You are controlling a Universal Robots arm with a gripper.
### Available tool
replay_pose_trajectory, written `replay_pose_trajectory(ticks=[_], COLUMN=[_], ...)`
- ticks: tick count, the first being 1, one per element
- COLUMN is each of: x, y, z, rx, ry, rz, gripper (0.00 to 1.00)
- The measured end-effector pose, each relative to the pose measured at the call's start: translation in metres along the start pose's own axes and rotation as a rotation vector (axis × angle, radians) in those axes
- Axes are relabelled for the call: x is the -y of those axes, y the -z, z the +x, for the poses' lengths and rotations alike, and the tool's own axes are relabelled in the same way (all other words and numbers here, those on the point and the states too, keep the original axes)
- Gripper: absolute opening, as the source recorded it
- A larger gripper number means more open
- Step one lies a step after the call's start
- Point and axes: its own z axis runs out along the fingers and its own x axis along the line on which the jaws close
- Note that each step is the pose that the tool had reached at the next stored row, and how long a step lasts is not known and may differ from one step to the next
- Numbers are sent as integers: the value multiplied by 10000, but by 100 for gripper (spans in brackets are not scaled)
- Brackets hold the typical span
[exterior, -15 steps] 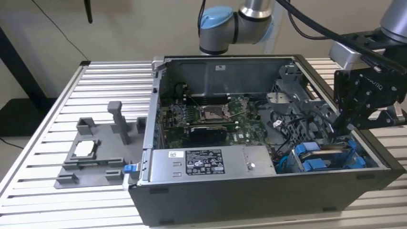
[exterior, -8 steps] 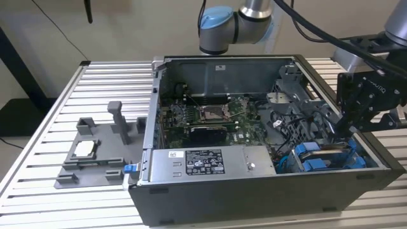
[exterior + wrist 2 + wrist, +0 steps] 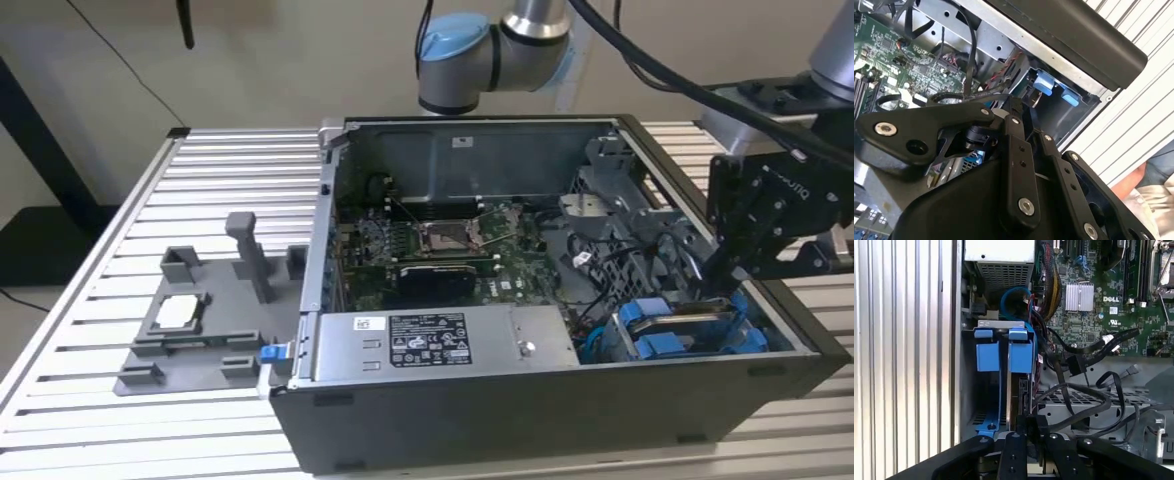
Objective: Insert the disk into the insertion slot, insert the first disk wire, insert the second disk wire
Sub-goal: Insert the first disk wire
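The disk [image 3: 681,322] stands on edge in the insertion slot [image 3: 627,338], the grey drive cage with blue tabs at the front right corner of the open tower case. In the first wrist view the disk's [image 3: 1015,395] thin edge runs down from the blue tabs of the slot [image 3: 999,325]. My gripper [image 3: 718,288] reaches down into the case just behind the cage. Its fingertips [image 3: 1029,424] are shut on the dark end of a black disk wire [image 3: 1064,386] at the disk's rear end. How far the plug sits in the disk is hidden. In the second wrist view the gripper [image 3: 1016,107] points at the blue tabs.
A grey power supply box [image 3: 427,340] fills the case's front. The green motherboard [image 3: 441,240] lies behind it. Loose black connectors [image 3: 1076,365] and cables hang close beside the cage. A grey fixture with posts [image 3: 200,320] stands on the slatted table [image 3: 134,200]. A person's hand [image 3: 1134,185] is beyond the case.
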Motion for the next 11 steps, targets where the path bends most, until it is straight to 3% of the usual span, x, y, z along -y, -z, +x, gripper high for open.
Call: replay_pose_trajectory(ticks=[3,7,11], x=[2,21,23], y=[-2,-23,-47], z=[0,15,21], rx=[25,29,30], ry=[0,-13,-111], rz=[1,-61,-229], gripper=[19,19,19])
